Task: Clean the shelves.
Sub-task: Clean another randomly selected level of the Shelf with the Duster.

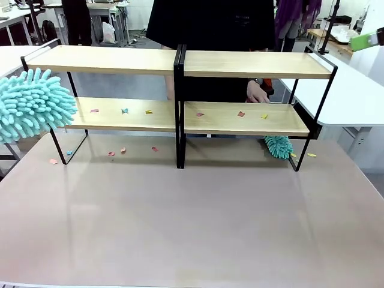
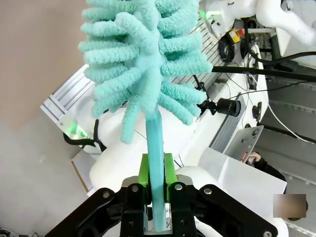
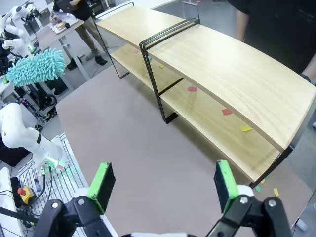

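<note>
Two shelves stand side by side across the table: the left shelf [image 1: 102, 60] [image 3: 133, 24] and the right shelf [image 1: 258, 64] [image 3: 237, 74]. Small coloured paper scraps [image 1: 125, 111] [image 3: 227, 111] lie on both lower boards. My left gripper [image 2: 157, 173] is shut on the handle of a teal fluffy duster [image 2: 143, 59]. The duster's head [image 1: 30, 105] [image 3: 37, 66] hangs just off the left shelf's left end. My right gripper [image 3: 164, 182] is open above the table in front of the right shelf. One of its green pads [image 1: 365, 41] shows at the top right of the front view.
More scraps [image 1: 111, 153] lie on the table under the left shelf and near the right shelf's foot [image 1: 311, 155]. A second teal duster [image 1: 279, 146] pokes out under the right shelf. A person stands behind the shelves, one hand [image 1: 258, 93] at the right shelf's lower tier.
</note>
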`<state>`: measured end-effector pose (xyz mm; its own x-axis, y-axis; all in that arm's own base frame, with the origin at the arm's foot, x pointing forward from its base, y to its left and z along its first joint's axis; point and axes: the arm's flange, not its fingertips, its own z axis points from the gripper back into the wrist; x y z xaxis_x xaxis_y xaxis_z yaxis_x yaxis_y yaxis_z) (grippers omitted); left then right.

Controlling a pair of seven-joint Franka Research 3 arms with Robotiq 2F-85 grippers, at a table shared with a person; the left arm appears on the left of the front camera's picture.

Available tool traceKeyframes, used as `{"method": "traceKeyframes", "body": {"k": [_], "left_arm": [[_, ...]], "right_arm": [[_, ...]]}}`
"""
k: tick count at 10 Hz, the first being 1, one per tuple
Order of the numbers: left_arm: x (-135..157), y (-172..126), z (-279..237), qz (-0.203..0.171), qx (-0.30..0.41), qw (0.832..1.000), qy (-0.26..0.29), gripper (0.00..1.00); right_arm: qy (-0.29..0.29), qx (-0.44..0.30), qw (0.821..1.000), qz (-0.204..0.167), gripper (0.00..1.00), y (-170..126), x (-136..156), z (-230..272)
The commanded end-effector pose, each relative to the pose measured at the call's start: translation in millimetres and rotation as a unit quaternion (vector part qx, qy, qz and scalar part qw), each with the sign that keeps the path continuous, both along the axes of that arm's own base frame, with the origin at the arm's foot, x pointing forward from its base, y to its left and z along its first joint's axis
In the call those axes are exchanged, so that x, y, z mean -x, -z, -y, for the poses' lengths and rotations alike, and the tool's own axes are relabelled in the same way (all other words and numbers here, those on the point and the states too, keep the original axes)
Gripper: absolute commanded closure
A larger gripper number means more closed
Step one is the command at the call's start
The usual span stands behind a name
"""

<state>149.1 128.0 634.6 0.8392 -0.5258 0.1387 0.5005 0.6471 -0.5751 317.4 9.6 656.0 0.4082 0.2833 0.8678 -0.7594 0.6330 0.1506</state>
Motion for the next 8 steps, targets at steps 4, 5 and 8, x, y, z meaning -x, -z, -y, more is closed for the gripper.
{"method": "traceKeyframes", "body": {"k": [4, 5, 8], "left_arm": [[5.2, -5.4, -4.0, 0.000, 0.006, 1.000, 0.001, 0.87], [5.2, -5.4, -4.0, 0.000, 0.006, 1.000, 0.001, 0.87], [-5.7, 5.3, 40.0, -0.025, -0.006, 0.999, 0.044, 0.87]], "right_arm": [[-0.002, -0.003, 1.000, 0.002, 0.00, -0.7, -0.3, -1.0], [-0.002, -0.003, 1.000, 0.002, 0.00, -0.7, -0.3, -1.0], [-0.002, -0.003, 1.000, 0.002, 0.00, -0.7, -0.3, -1.0]]}}
